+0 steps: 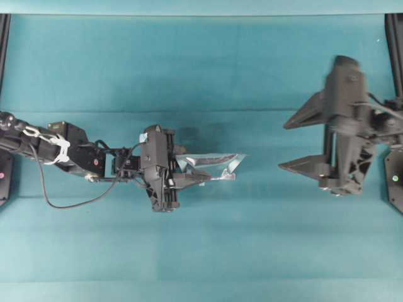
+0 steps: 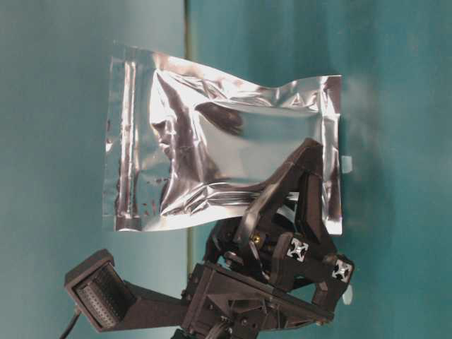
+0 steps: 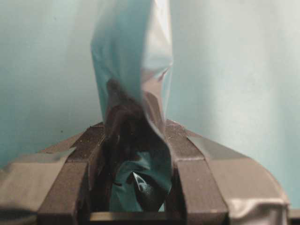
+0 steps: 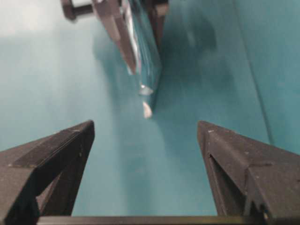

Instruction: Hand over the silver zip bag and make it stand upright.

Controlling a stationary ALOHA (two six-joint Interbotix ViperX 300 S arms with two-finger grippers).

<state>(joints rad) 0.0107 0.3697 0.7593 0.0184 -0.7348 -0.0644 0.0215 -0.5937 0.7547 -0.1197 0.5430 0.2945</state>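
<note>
There is one silver zip bag point(image 2: 226, 148), and it is held upright on the teal tabletop point(image 1: 201, 69), not lying on it. What is inside the bag I cannot tell: the foil is not transparent, and it only shows wrinkles, a darker middle panel and flat sealed edges. It looks slightly puffed in the centre.

The left claw point(image 1: 192, 173) is clenched on the bag at one end, so the two fingers point(image 3: 187, 183) press the foil between them. In the left wrist view the pinched part is dark and folded, and the far end of the bag is blurred. In the table-level view the claw covers the lower right corner of the bag.

The right claw point(image 1: 302, 143) is released, its two fingers wide apart, and it is well apart from the bag, with nothing between them. In the overhead view this arm looks blurred. From the right wrist view the bag shows only edge-on, cut off at the top of the frame.

Two arms and one bag are visible.
</note>
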